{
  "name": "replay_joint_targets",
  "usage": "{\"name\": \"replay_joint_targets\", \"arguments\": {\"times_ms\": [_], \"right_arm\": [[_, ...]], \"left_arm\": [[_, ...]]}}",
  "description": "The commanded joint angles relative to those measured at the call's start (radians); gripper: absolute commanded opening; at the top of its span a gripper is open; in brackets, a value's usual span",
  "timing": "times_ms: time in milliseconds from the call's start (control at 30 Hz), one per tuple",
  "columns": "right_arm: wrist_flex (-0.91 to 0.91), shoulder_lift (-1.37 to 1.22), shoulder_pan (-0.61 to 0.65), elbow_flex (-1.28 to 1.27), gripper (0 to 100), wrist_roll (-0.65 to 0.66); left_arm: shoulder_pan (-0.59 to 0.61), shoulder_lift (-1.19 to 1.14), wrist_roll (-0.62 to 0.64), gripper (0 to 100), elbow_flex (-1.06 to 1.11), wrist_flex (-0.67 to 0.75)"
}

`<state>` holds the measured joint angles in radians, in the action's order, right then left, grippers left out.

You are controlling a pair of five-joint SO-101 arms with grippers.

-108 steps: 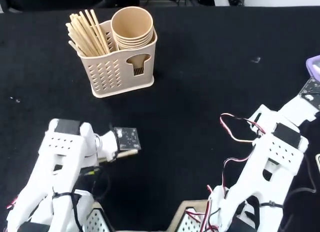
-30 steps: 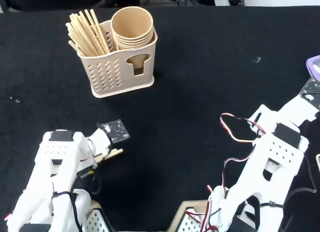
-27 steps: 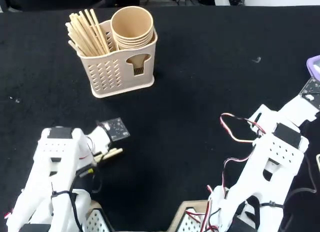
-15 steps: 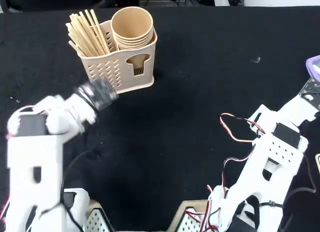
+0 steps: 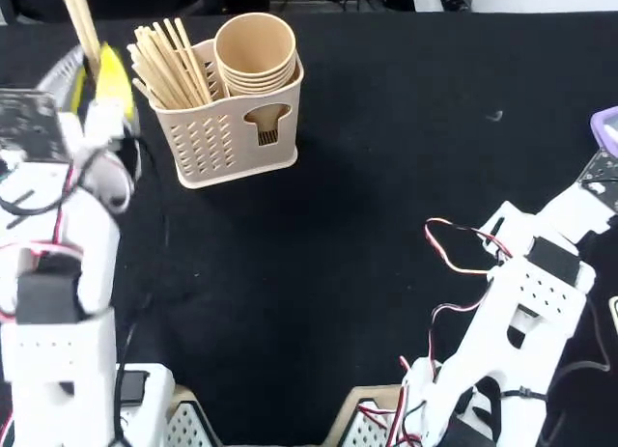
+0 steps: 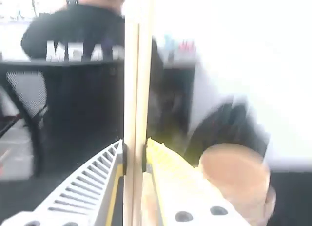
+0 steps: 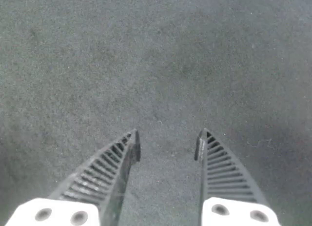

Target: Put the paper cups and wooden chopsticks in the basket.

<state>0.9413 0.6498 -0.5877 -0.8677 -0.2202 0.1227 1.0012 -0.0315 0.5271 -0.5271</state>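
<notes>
A beige slotted basket (image 5: 232, 128) stands at the back left of the black table. It holds a nested stack of paper cups (image 5: 256, 51) in one section and a bundle of wooden chopsticks (image 5: 169, 66) in the other. My left gripper (image 5: 97, 66) is raised just left of the basket, shut on a pair of wooden chopsticks (image 5: 77, 17) that point upward. In the left wrist view the chopsticks (image 6: 136, 113) run straight between the jaws of the gripper (image 6: 134, 145), with a blurred cup (image 6: 234, 182) beside them. My right gripper (image 7: 168, 143) hangs open over bare black cloth.
The right arm (image 5: 536, 293) rests at the front right with red and white wires looping off it. A purple object (image 5: 606, 128) pokes in at the right edge. A small speck (image 5: 494, 116) lies on the cloth at the back right.
The left arm rose from the front of the table and swung back and left, carrying the chopsticks up beside the basket. The right arm stayed still.
</notes>
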Motion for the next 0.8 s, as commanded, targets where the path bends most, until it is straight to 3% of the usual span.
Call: {"name": "replay_joint_targets", "arguments": {"times_ms": [0, 133, 467, 600, 767], "right_arm": [[-0.008, -0.002, 0.011, 0.008, 19.7, -0.002], [-0.008, -0.002, 0.011, 0.007, 19.7, -0.002], [-0.008, -0.004, 0.011, 0.007, 19.7, -0.002], [-0.008, -0.004, 0.011, 0.007, 19.7, -0.002], [-0.008, -0.004, 0.049, 0.007, 19.7, -0.002]], "left_arm": [[-0.012, -0.137, 0.195, 3, -0.031, 0.313], [-0.018, -0.304, 0.259, 3, -0.114, 0.445], [-0.021, -0.585, 0.264, 3, -0.249, 0.445], [-0.022, -0.603, 0.265, 4, -0.174, 0.445], [-0.022, -0.503, 0.267, 15, -0.088, 0.404]]}}
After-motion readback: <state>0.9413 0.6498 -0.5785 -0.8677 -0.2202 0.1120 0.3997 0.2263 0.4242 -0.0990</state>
